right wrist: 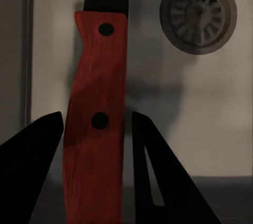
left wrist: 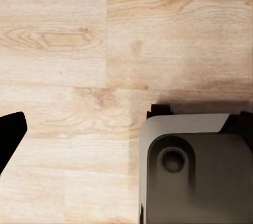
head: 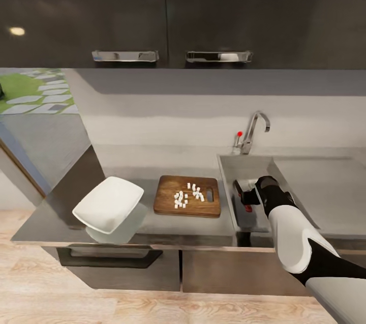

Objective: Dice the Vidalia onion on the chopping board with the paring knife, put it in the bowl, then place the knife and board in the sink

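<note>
Right wrist view: fingers point(right wrist: 37, 145) spread either side of the paring knife point(right wrist: 97, 103), released over the sink point(right wrist: 211, 108) basin. Diced onion point(head: 188, 195) remains on the chopping board point(head: 168, 202); bowl point(head: 108, 203) sits left, apparently empty.

Pale wooden floor point(left wrist: 79, 50) planks run across most of the frame. At the lower right sits a grey, rounded-cornered part of the robot's base point(left wrist: 195, 171) with a dark recess and a round socket in it. A black fingertip point(left wrist: 9, 134) pokes in at the left edge.
</note>
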{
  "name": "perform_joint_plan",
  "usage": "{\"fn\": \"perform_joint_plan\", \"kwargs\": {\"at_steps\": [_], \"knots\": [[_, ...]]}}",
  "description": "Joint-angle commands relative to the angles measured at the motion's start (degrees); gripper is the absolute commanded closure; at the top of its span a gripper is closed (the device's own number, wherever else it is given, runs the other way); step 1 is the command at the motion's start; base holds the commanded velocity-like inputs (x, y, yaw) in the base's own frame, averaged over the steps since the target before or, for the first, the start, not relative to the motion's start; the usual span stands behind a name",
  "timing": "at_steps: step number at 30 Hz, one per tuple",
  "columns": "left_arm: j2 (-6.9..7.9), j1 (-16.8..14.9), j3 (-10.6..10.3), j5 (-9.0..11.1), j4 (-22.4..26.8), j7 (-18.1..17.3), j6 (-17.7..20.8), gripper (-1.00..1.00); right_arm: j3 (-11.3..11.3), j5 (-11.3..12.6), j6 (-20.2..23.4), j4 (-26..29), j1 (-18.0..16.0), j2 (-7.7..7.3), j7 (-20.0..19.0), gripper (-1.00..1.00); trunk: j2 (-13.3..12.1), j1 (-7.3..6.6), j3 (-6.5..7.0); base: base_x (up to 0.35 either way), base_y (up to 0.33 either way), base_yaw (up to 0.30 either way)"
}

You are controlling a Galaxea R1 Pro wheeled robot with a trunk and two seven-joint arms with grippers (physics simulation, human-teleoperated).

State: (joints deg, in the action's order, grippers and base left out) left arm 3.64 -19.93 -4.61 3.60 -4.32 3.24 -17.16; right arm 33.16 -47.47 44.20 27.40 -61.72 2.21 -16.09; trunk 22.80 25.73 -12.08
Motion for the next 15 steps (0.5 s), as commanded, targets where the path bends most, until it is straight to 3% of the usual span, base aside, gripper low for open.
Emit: {"fn": "perform_joint_plan", "kwargs": {"at_steps": [1, 11, 12, 15], "knots": [[-0.02, -0.11, -0.49, 0.36, -0.25, 0.10, -0.42, -1.00, 0.42, -0.60, 0.08, 0.11, -0.07, 0.07, -0.43, 1.00, 0.12, 0.05, -0.21, 0.123, 0.000, 0.000], [0.04, -0.11, -0.49, 0.36, -0.25, 0.10, -0.42, -1.00, 0.42, -0.60, 0.09, 0.11, -0.07, 0.07, -0.42, 1.00, 0.12, 0.05, -1.13, 0.023, 0.000, 0.000], [0.05, -0.11, -0.49, 0.36, -0.25, 0.10, -0.42, -1.00, 0.42, -0.60, 0.10, 0.11, -0.07, 0.07, -0.42, -1.00, 0.12, 0.05, -1.22, 0.001, 0.000, 0.000], [0.05, -0.11, -0.49, 0.36, -0.25, 0.10, -0.42, -1.00, 0.46, -0.60, 0.09, 0.11, -0.07, 0.07, -0.40, -1.00, 0.12, 0.05, -1.50, 0.000, 0.000, 0.000]]}}
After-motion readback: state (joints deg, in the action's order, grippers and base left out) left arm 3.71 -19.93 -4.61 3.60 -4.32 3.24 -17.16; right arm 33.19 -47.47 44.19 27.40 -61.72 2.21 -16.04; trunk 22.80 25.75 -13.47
